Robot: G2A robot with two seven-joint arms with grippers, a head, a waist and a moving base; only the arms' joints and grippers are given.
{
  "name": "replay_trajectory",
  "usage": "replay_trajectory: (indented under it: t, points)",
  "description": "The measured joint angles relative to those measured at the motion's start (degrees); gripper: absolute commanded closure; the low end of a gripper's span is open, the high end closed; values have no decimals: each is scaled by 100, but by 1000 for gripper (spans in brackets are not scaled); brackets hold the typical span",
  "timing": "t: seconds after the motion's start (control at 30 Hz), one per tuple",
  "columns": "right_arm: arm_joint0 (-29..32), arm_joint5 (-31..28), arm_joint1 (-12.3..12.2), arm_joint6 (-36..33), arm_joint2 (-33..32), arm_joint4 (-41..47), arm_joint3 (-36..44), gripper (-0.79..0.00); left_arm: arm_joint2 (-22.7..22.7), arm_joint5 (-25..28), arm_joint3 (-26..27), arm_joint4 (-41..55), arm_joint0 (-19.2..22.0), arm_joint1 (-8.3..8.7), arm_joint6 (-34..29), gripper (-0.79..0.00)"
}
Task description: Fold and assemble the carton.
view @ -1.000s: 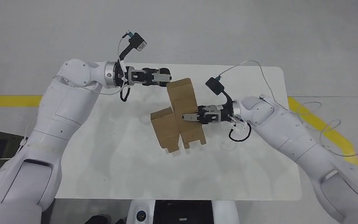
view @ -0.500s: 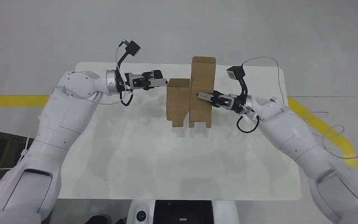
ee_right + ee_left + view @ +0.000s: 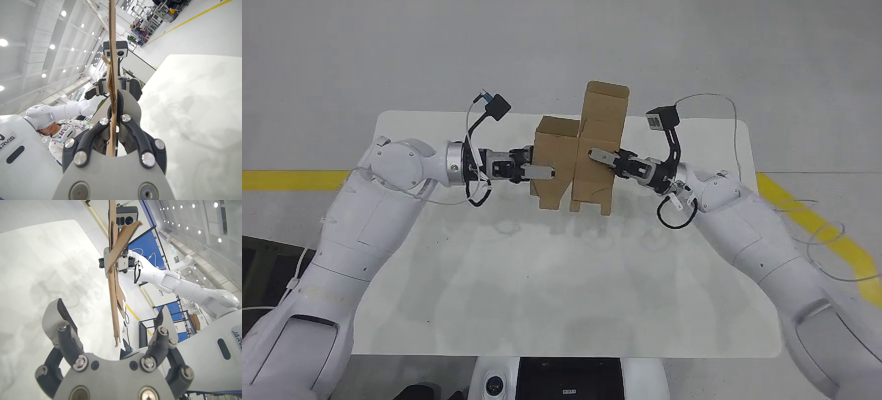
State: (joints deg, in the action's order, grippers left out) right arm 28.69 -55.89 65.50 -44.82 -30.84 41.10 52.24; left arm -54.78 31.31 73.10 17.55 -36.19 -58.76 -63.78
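Closest in, at the left gripper (image 3: 112, 304): gaping wide, clamping nothing, just straddling the thin free edge of the carton (image 3: 113, 294) without touching it. Real risk of shoving that loose panel aside by closing off-centre, rather than pinching it. Or of creasing it away from a score line. Easy, too, to snag the bent flap (image 3: 126, 241) jutting out at an angle farther up the sheet.

Across now to the right gripper (image 3: 115, 98): pinched tight on the carton's other side, holding it roughly level between the two arms, seemingly clear of the table (image 3: 542, 300). Everything hanging off one narrow pinch. Easy to twist the board in that grip, or drag it out altogether, with a careless tug from the left. Likely to tear at a slot or buckle a panel with too hard a pull both ways.

On to the stuff itself. Plain brown corrugated board, matt, mostly flattened, layered when seen edge-on, a little ragged at the cut corners. Rectangular panels from above, notched flaps along one side. Stiff across the faces, presumably floppy at the folds. Beyond it all, a smooth white table with rounded corners and a faint sheen.
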Motion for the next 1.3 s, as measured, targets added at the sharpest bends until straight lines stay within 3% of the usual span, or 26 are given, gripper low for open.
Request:
replay_trajectory:
  t: [0.03, 0.1, 0.2, 0.63, 0.7, 0.73, 0.77, 0.93, 1.13, 1.3]
  points:
    - [5, 9, 22, -10, -5, 0, -2, 0, 9, 12, 11, -15, -3, -4, 5, -748]
    - [17, 21, 70, -21, -23, -11, -23, 0, 28, 25, 34, -27, -14, -14, 22, -351]
    - [31, 25, 131, -25, -63, -29, -77, 0, 48, 24, 50, -22, -29, -28, 36, 0]
    - [100, 8, 263, -136, -371, -129, -244, -3, 56, -106, -43, 83, -37, -60, -64, 0]
    - [121, 5, 279, -160, -421, -133, -243, -259, 52, -142, -81, 155, -28, -68, -96, 0]
    - [130, 4, 284, -170, -443, -136, -246, -600, 50, -158, -97, 188, -21, -71, -113, 0]
    - [142, 2, 290, -184, -475, -140, -254, -785, 45, -176, -118, 230, -7, -75, -140, 0]
    - [151, -146, 280, -199, -670, -245, -328, -785, 15, -255, -217, 281, 107, -79, -347, 0]
    - [179, -211, 135, -146, -958, -1062, -302, -785, 13, -190, -379, 300, 374, -68, -1053, 0]
    - [310, -76, -99, -283, -967, -1482, -46, -785, 253, -919, -429, 518, 650, -56, -1848, 0]
